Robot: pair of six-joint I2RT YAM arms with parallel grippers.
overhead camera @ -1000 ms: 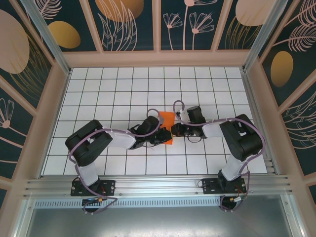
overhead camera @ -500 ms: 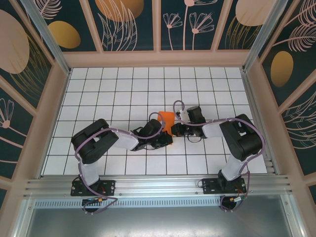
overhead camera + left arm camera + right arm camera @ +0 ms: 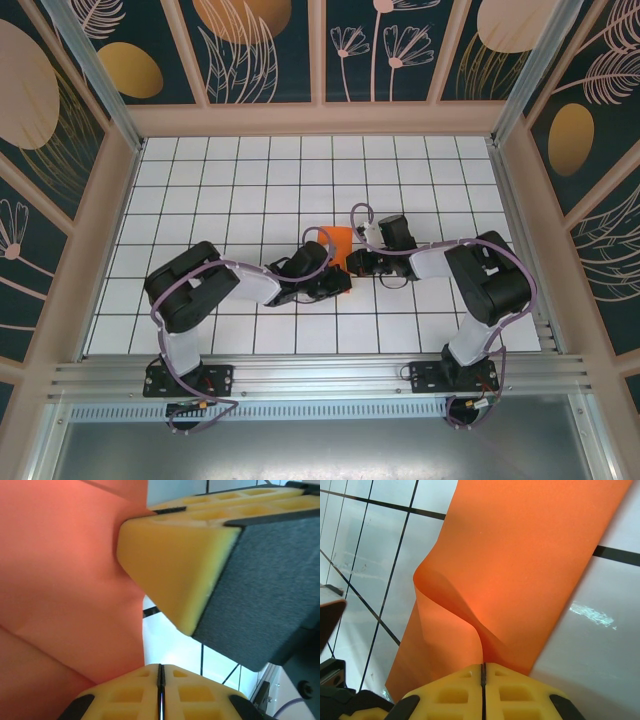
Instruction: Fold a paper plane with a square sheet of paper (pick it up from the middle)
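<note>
Tiled table: orange sheet is being folded.
Being pinched by closed right claw; left claw slightly open, hold unclear. Flattening the bend judged next.

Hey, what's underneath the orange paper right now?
The white gridded table shows around the orange paper, which bows upward from the right gripper, pinched at its shut tips. The tiles directly beneath the paper are covered, so anything lying there cannot be seen.
</note>
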